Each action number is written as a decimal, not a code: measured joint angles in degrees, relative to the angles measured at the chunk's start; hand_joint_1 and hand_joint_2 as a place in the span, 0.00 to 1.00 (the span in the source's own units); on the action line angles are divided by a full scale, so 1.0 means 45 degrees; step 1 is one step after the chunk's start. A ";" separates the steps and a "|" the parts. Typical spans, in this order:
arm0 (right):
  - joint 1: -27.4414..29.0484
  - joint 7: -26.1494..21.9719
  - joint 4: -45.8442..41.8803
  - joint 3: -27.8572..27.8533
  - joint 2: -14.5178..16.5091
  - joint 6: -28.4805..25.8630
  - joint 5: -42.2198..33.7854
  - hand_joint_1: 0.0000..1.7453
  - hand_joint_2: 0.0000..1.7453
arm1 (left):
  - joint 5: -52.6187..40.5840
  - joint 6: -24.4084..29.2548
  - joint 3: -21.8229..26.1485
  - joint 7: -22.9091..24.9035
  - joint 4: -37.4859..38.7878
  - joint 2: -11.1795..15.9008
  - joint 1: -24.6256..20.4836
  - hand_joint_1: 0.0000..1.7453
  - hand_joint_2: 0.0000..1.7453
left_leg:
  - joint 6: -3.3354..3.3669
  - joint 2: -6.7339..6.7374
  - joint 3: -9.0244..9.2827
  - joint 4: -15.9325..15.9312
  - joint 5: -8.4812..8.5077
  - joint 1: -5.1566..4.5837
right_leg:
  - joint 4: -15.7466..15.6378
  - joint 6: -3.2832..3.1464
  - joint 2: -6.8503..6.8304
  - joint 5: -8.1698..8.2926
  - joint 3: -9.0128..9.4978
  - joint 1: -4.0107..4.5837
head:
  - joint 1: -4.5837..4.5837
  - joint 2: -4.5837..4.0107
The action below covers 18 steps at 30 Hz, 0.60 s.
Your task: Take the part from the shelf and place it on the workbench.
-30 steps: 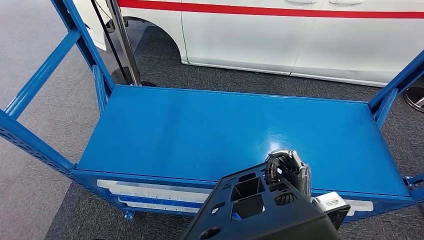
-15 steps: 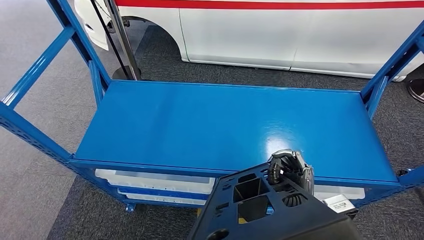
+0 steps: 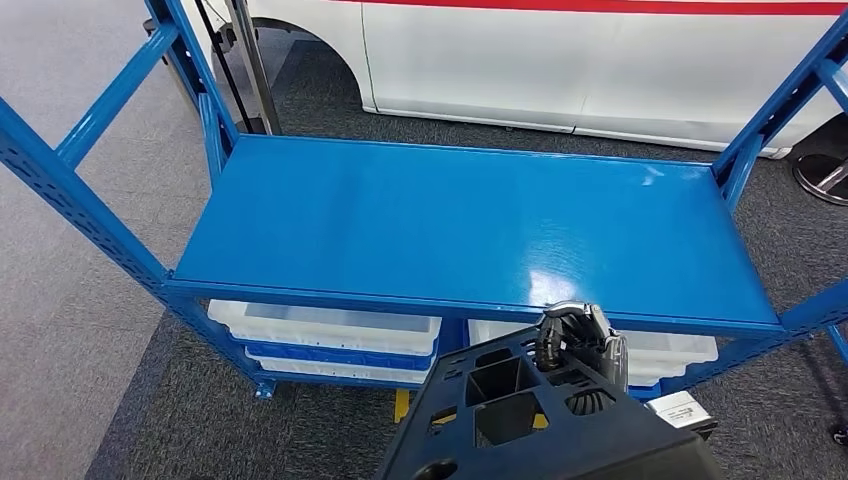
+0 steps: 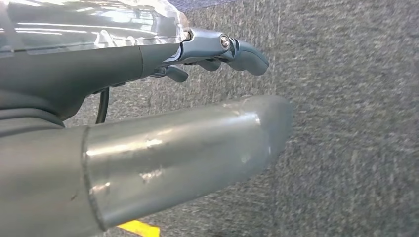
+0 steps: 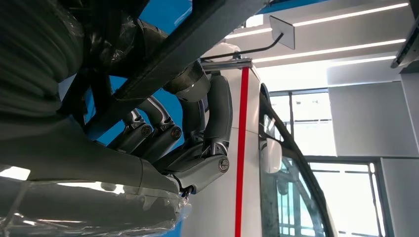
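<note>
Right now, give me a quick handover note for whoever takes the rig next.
Right hand: grips the black part, held low in front of the blue shelf.
Left hand: holds nothing, hanging over grey carpet.
Done: part is off the shelf; its top level is bare.
Left: carry the part to the workbench and set it down.

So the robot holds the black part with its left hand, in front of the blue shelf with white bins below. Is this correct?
Not quite: the right hand holds the black part, as the head view shows. The rest stands: it is in front of the blue shelf, with white bins below.
</note>
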 joint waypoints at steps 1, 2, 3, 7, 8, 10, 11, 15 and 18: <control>-0.0006 0.0000 -0.0002 0.0000 0.0000 0.0000 0.0000 1.00 1.00 | -0.0001 0.0000 0.0001 0.0000 0.0000 -0.0005 -0.0003 0.00 0.00 | -0.0050 -0.0008 -0.0109 0.0044 0.0074 0.0005 | -0.0925 -0.0035 0.0005 0.0262 0.0728 -0.0009 | 0.0000 0.0000; -0.0013 -0.0002 -0.0005 0.0000 0.0001 0.0001 0.0000 1.00 1.00 | -0.0001 0.0000 0.0002 0.0000 0.0000 -0.0013 -0.0003 0.00 0.00 | -0.0114 -0.0019 -0.0192 0.0088 0.0143 -0.0007 | -0.1952 -0.0091 0.0012 0.0334 0.1456 0.0010 | -0.0005 0.0000; -0.0017 -0.0005 -0.0011 0.0000 0.0001 0.0001 0.0000 1.00 1.00 | -0.0001 0.0000 0.0004 -0.0001 0.0000 -0.0022 -0.0003 0.00 0.00 | -0.0190 -0.0028 -0.0233 0.0103 0.0221 -0.0017 | -0.2733 -0.0157 0.0017 0.0289 0.1975 0.0040 | -0.0011 0.0000; -0.0017 -0.0021 -0.0059 -0.0001 0.0004 0.0001 0.0000 1.00 1.00 | -0.0001 0.0000 0.0015 -0.0002 0.0000 -0.0025 0.0011 0.00 0.00 | -0.0544 -0.0045 -0.0351 0.0079 0.0445 0.0006 | -0.3484 -0.0553 -0.0010 0.0396 0.2139 0.0105 | -0.0016 0.0000; -0.0017 -0.0019 -0.0069 0.0000 0.0012 0.0002 0.0000 1.00 1.00 | -0.0001 0.0000 0.0023 -0.0001 0.0000 -0.0023 0.0017 0.00 0.00 | -0.0594 -0.0053 -0.0462 0.0288 0.0155 0.0014 | -0.3523 -0.0710 -0.0038 0.0535 0.2021 0.0084 | -0.0018 0.0000; 0.0002 -0.0057 -0.0084 -0.0002 0.0027 -0.0010 -0.0050 1.00 1.00 | -0.0027 0.0001 0.0044 0.0058 0.0000 -0.0025 0.0027 0.00 0.00 | -0.0639 -0.0063 -0.0838 0.1410 -0.1005 0.0030 | -0.3536 -0.0920 -0.0086 0.0813 0.1713 0.0098 | -0.0019 0.0000; 0.0082 -0.0135 -0.0110 -0.0011 0.0036 -0.0039 -0.0149 1.00 1.00 | -0.0070 0.0006 0.0050 0.0172 0.0000 -0.0028 0.0030 0.00 0.00 | -0.0658 -0.0064 -0.1043 0.2223 -0.1602 0.0032 | -0.3508 -0.0970 -0.0100 0.0935 0.1536 0.0132 | -0.0019 0.0000; 0.1111 -0.0815 -0.0548 -0.0159 0.0068 -0.0160 -0.0665 1.00 1.00 | -0.0267 0.0016 0.0056 0.0690 -0.0001 0.0037 0.0115 0.00 0.00 | -0.0625 -0.0065 -0.0510 0.3224 -0.1405 0.0020 | -0.3230 -0.0962 -0.0201 0.1301 0.0778 0.0269 | -0.0022 0.0000; 0.1637 -0.1018 -0.0905 -0.0248 0.0072 -0.0149 -0.0733 1.00 1.00 | -0.0325 -0.0001 0.0058 0.0732 -0.0012 0.0100 0.0152 0.00 0.00 | -0.0407 -0.0089 0.1348 0.0681 -0.1116 -0.0073 | -0.2918 -0.0857 -0.0193 0.1478 0.0354 0.0318 | -0.0022 0.0000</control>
